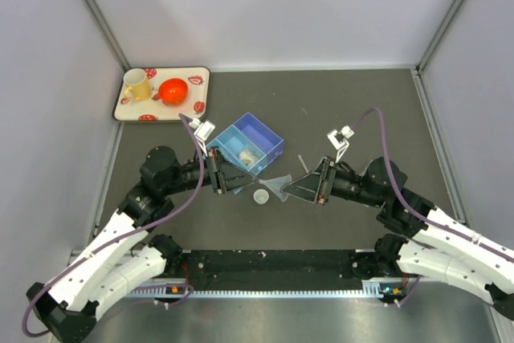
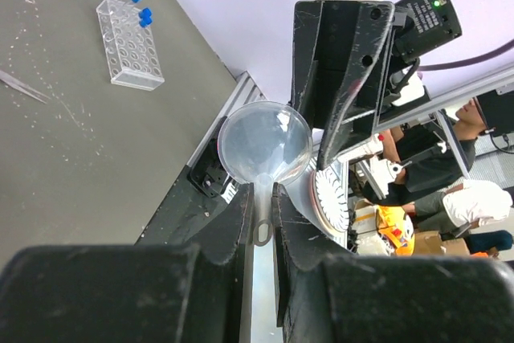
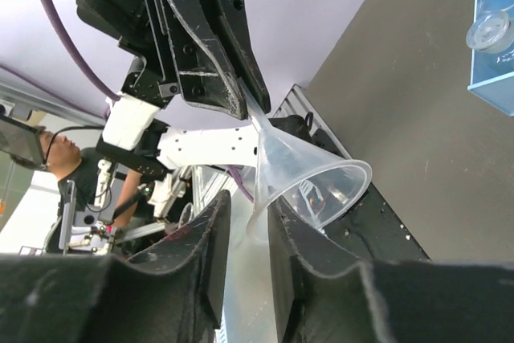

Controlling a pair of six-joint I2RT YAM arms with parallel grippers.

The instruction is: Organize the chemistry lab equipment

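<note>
— What kind of place is this?
— A robot lab. Two robot arms (image 1: 120, 238) sit on a dark table (image 1: 361, 110) with plain grey walls (image 1: 281, 6) all round.
— How else can you tell?
— The left pincer (image 2: 263, 198) holds a clear funnel (image 2: 265, 142). Up and left of it stands a tube rack (image 2: 130, 50) with blue-capped tubes (image 2: 144, 15). Past the pincer, off the table, a person (image 2: 478, 198) sits.

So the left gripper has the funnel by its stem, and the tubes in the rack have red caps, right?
Not quite: the caps in the rack are blue, not red, as the left wrist view shows. The left gripper does hold the funnel by its stem.
</note>
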